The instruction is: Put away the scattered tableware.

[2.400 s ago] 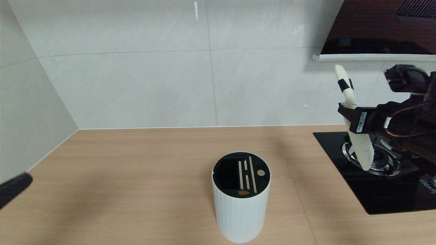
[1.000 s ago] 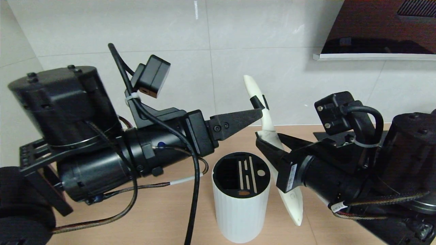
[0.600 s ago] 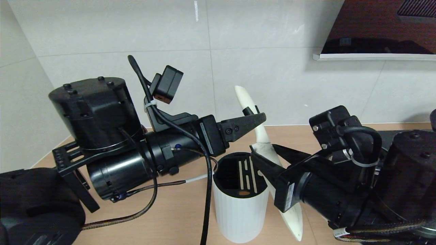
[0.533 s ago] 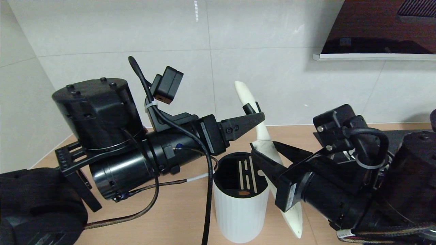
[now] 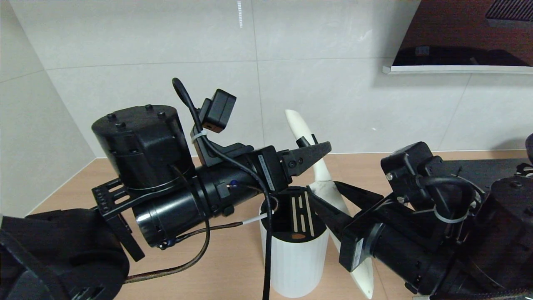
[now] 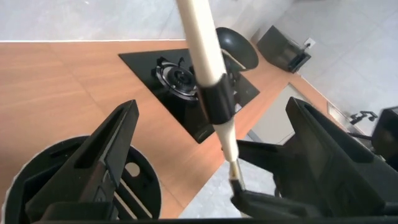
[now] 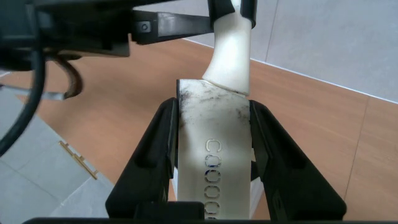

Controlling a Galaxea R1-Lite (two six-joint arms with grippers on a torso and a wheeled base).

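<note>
My right fingers (image 7: pixel 158 146) clamp the knife (image 5: pixel 320 166) by its blade. My left fingers (image 6: pixel 112 146) stand apart around its handle. The holder (image 5: pixel 295 258) stands just left, and the worktop (image 5: pixel 70 187) runs left to the wall.

The knife (image 7: pixel 213 130) in my right gripper (image 7: pixel 213 111) carries a row of ring-shaped characters; the white label (image 5: pixel 356 251) on that gripper is unreadable.

The head camera looks forward and down on the bench (image 5: pixel 233 262) from above, with both arms close in the lower frame. The left wrist camera sits just behind the left end effector (image 6: pixel 211 109), facing past it toward the hob (image 6: pixel 180 78). The right wrist camera looks closely along the right end effector (image 7: pixel 212 109). All three views share the white knife (image 5: pixel 298 125); head and left wrist views also share the holder (image 5: pixel 291 258).
</note>
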